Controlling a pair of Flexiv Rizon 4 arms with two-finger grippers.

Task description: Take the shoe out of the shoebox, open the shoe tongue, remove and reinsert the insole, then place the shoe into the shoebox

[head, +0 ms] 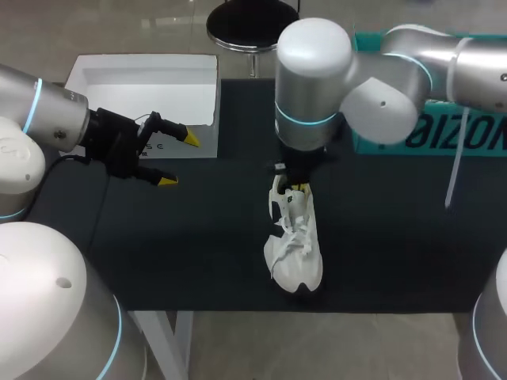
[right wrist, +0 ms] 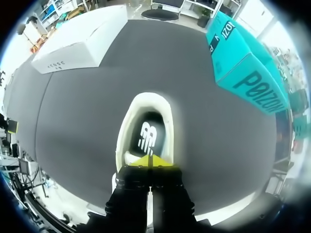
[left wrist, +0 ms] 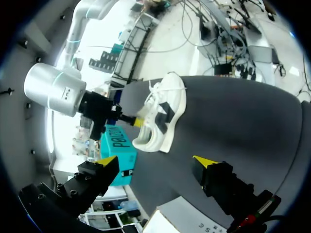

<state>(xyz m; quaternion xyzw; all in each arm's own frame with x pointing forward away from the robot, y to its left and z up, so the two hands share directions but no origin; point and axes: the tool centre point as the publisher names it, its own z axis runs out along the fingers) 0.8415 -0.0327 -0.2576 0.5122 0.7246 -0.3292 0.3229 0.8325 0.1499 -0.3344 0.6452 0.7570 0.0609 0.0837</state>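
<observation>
Shoe [head: 295,245] stands on its sole at the middle of the bench's [head: 396,237] near edge, toe toward me, well apart from the open shoebox [head: 142,83] at the far left corner. My right end effector [right wrist: 150,161] is down at the shoe's mouth with its tips pressed together, and I cannot tell if anything thin is nipped there; my left end effector [head: 181,160] hangs wide open and empty beside the shoebox. Judgement: the shoe is light with a soft, collapsible upper and loose laces that may snag, so I hold it by the stiffer heel or sole sides, and I pinch the thin, floppy insole [right wrist: 148,136] at its heel edge.
</observation>
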